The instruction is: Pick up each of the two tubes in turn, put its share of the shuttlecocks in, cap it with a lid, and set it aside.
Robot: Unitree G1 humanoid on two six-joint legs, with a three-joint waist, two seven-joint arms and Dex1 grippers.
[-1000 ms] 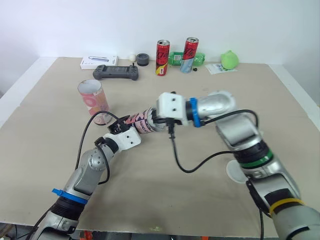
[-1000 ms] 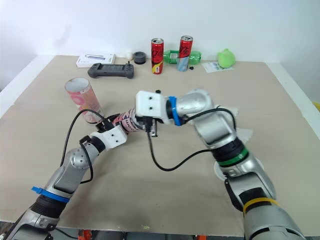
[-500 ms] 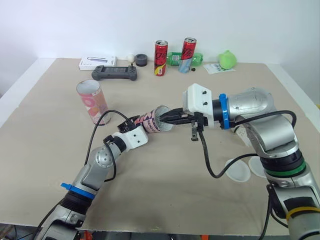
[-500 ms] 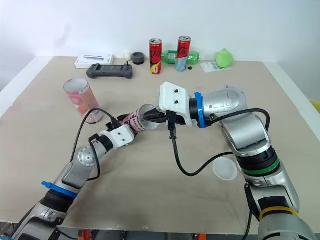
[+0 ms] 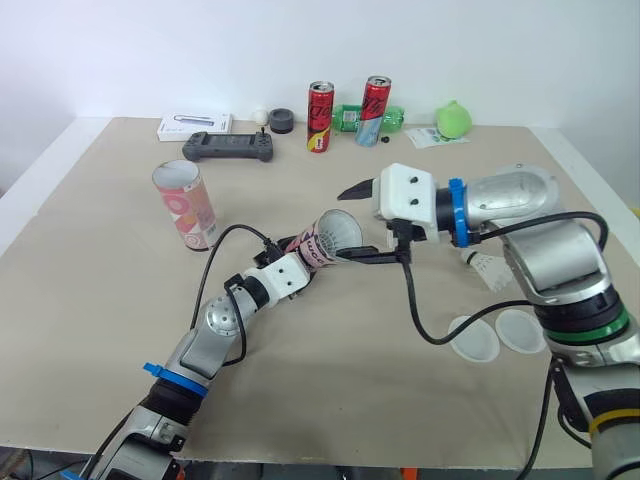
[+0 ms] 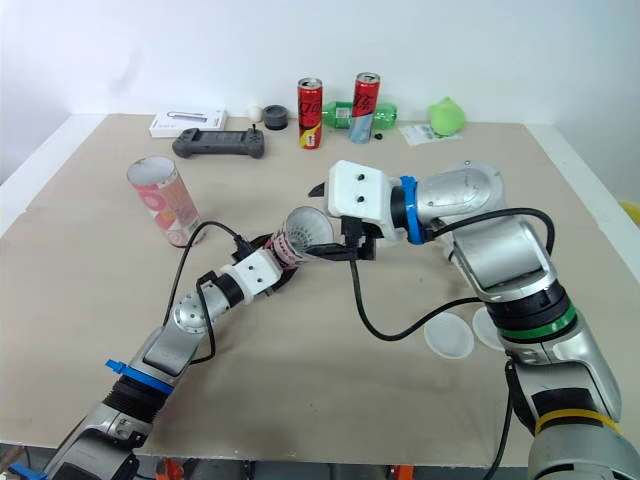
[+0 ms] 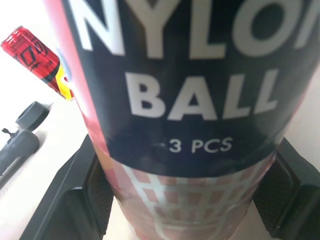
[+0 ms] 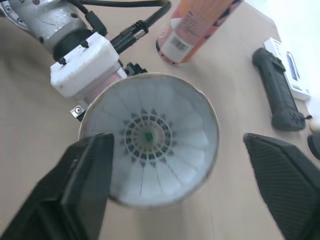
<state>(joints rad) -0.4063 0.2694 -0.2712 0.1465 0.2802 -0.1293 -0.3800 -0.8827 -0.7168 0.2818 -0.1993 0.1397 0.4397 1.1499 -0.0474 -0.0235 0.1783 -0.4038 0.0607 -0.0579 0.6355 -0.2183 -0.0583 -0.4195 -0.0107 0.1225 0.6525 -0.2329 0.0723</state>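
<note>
The left hand is clenched round the lower part of the tilted tube. The tube's open mouth is lifted off the desk and faces the right hand. That hand is released, with one finger on either side of the rim. A shuttlecock sits inside the tube, skirt toward the mouth.

The likeliest slip is a finger clipping the rim as the right hand backs off, which could twist the tube in its grip. If the tube's mouth dips, the shuttlecock could slide out. The right arm's cable hangs in a loop just beside the two lids, so a swing to the right could drag one toward the near edge.

For room:
- **Middle and near left:** bare desk, which looks the safest place to work.
- **Far left:** the second tube stands upright, well apart from the hands but light enough to topple if the left arm sweeps that way.
- **Far edge:** the cans and the controller line it, so reaching far is cramped.
- **Near right:** the lids lie not far from the desk's right edge
</note>
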